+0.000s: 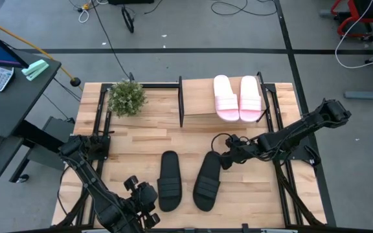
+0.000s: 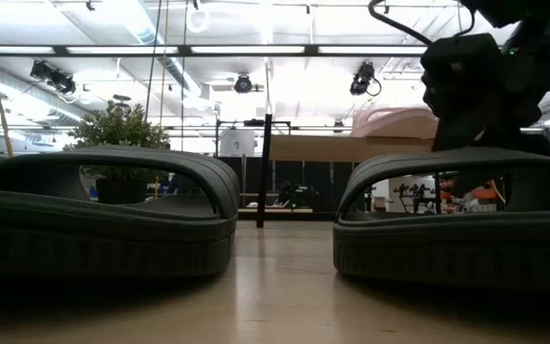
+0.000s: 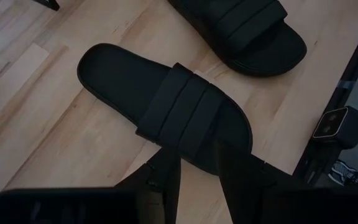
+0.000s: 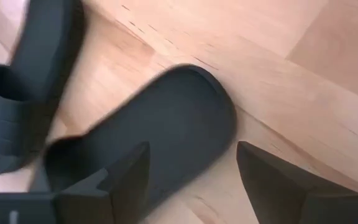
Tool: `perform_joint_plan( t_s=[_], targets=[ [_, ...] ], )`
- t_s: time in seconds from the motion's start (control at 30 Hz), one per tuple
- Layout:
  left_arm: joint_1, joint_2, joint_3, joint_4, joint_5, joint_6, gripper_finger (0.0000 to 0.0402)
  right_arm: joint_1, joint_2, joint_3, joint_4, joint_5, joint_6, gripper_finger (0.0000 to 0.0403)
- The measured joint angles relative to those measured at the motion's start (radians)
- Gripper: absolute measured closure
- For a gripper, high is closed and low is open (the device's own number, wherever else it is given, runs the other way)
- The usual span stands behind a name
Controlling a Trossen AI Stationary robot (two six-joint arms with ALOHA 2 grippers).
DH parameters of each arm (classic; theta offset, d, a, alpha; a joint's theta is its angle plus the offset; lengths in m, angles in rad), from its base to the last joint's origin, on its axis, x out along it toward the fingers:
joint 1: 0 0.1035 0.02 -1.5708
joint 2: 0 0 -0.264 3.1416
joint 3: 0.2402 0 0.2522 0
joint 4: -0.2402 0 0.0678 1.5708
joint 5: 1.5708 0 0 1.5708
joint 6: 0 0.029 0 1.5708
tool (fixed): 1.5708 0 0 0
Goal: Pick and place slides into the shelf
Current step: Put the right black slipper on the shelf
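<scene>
Two black slides lie sole-down side by side on the wooden table, the left one (image 1: 169, 181) and the right one (image 1: 208, 180). Two pale pink slides (image 1: 237, 98) rest on the right part of the shelf's top board (image 1: 196, 98). My left gripper (image 1: 144, 195) is open and sits at the near-left side of the left black slide (image 3: 166, 102), its fingers high above the table. My right gripper (image 1: 228, 157) is open over the far end of the right black slide (image 4: 166, 124), one finger above it and the other past its edge. The low view shows both black slides (image 2: 103, 210), (image 2: 456, 220) end-on.
A small potted plant (image 1: 127, 97) stands at the far left of the table, beside the shelf. The left half of the shelf's board is bare. Black metal frame rails (image 1: 99, 139) run along the table's left and right sides. A small camera block (image 3: 339, 124) sits at the table's edge.
</scene>
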Motion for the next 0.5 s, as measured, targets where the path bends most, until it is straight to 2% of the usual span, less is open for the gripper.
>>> perform_joint_plan(
  t_s=[0.1,0.27,0.5],
  targets=[
    [0.0,0.0,0.0,0.0,0.0,0.0,0.0294,0.002,0.0,0.017,0.036,0.012,-0.054,0.0154],
    [0.0,0.0,0.0,0.0,0.0,0.0,0.0294,0.001,0.0,0.059,0.032,0.002,-0.262,0.0158],
    [0.0,0.0,0.0,-0.001,0.0,0.0,0.0294,-0.037,0.052,0.189,-0.022,-0.182,-0.727,0.0167]
  ],
)
